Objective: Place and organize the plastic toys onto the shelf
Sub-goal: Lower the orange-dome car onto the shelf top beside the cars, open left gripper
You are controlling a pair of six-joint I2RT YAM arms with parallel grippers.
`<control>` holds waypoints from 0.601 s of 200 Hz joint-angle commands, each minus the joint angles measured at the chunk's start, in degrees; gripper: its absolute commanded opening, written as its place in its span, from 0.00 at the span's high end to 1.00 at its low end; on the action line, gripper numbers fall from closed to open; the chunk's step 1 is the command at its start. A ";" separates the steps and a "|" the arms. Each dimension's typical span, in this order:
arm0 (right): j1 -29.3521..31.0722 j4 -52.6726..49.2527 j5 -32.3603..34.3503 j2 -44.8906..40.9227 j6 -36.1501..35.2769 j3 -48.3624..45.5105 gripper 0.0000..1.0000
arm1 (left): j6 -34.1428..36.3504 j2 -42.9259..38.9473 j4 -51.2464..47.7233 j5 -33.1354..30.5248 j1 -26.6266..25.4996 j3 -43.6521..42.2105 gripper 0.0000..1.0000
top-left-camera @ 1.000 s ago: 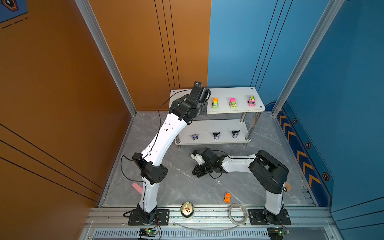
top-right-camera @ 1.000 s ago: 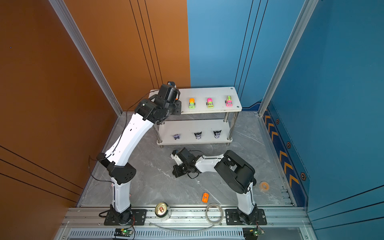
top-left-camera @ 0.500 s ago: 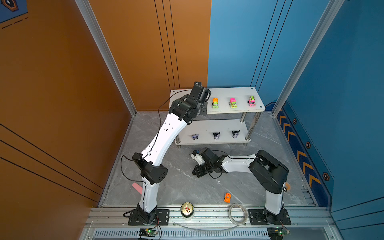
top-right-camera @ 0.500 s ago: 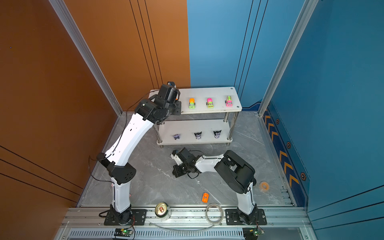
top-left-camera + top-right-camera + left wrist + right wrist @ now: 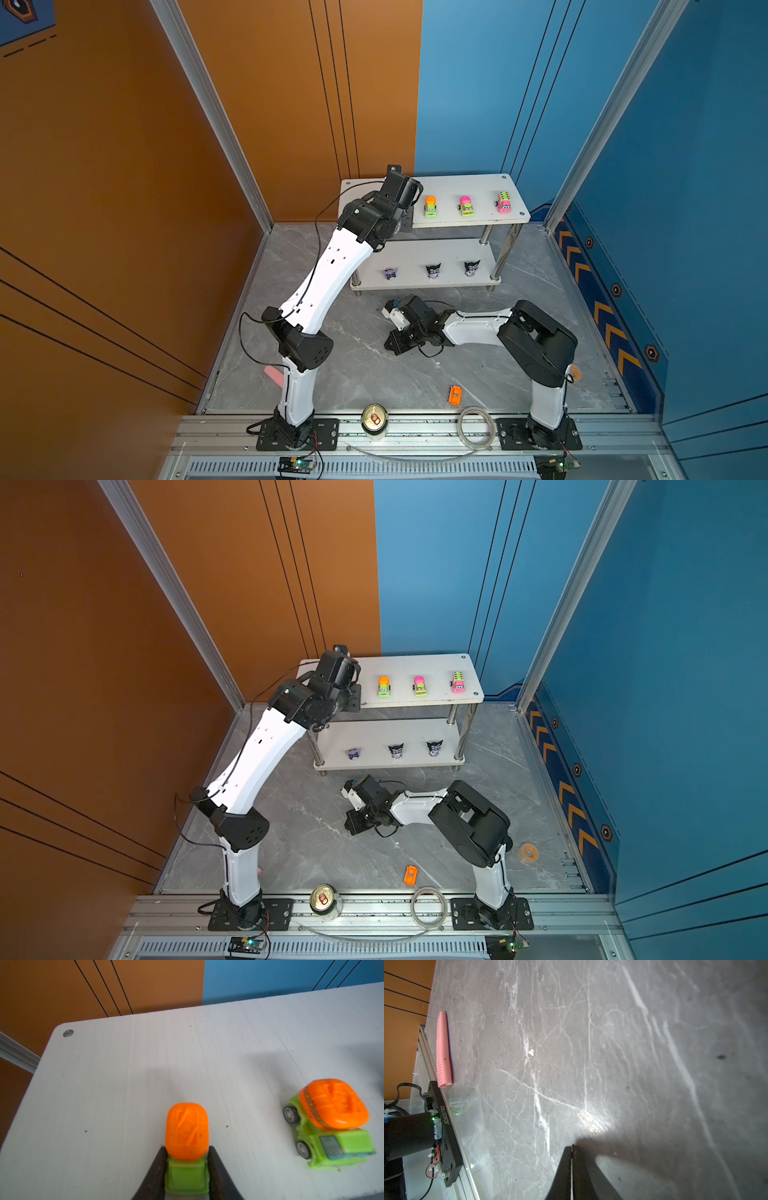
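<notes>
The white two-tier shelf [image 5: 469,185] stands at the back. Its top tier carries four neon cars [image 5: 431,206] [image 5: 466,205] [image 5: 504,202]. My left gripper [image 5: 187,1149] is over the top tier's left part, shut on a green car with an orange top [image 5: 187,1136]; both jaws press its sides. The nearest parked car [image 5: 332,1122] sits beside it. Three black-purple figurines [image 5: 390,274] [image 5: 433,271] [image 5: 471,267] line the lower tier. An orange car [image 5: 455,395] lies on the floor near the front. My right gripper [image 5: 572,1146] is shut and empty, low over the floor [image 5: 395,343].
A gold-topped can [image 5: 374,419] and a clear tape ring [image 5: 476,422] sit on the front rail. A pink strip [image 5: 443,1049] lies at the floor's left edge by the left arm's base. A small orange ring [image 5: 529,851] lies behind the right arm.
The left jaws have drawn in on the green-and-orange car. Neither arm has shifted in the top views.
</notes>
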 commanded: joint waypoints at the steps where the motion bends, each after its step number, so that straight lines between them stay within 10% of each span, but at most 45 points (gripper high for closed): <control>1: 0.43 -2.52 0.47 1.90 0.20 -0.23 0.92 | -0.43 -1.29 -1.79 -1.36 -0.37 -0.59 0.67; 120: 0.51 -2.76 0.82 1.71 0.02 -0.23 0.91 | -0.71 -1.45 -1.76 0.24 -1.52 1.19 0.50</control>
